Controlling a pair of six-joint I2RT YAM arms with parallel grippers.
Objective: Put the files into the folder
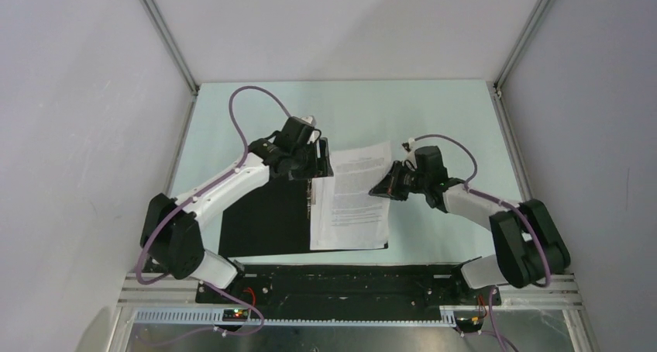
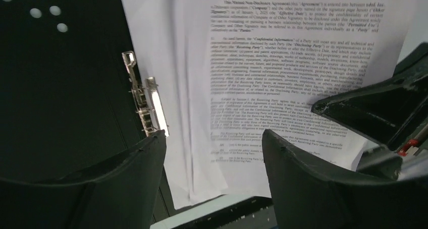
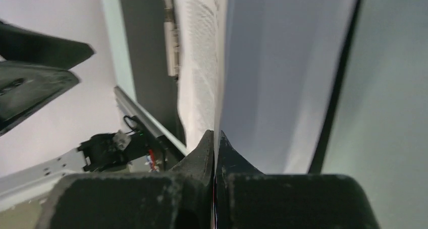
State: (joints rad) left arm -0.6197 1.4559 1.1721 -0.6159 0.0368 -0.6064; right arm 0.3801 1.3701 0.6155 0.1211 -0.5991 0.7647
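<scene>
Your right gripper (image 3: 215,138) is pinched tight on the edge of the printed sheet (image 1: 352,205) farthest from the metal clip (image 2: 146,105), and that edge rides up off the surface. Your left gripper (image 2: 213,138) hangs with jaws apart and empty directly above the clip, one finger on the clip's side and the other over the text. The likeliest fault is a crease or tear at the pinch. The paper is thin and held along one narrow strip, so any pull away from the clip loads that strip alone. A push toward the clip carries its own risk, because the near edge could ride up against the metal and buckle. If the left gripper descends, a finger may pin the sheet or drag the folder (image 1: 263,220) sideways. The sheet is white and dense with black print under a centred heading. It shows soft lengthwise ripples close to the clip. It lies on the leaf of the open, black-lined folder on the far side of the clip from the bare leaf. Whether the pinch holds one sheet or several cannot be told.
</scene>
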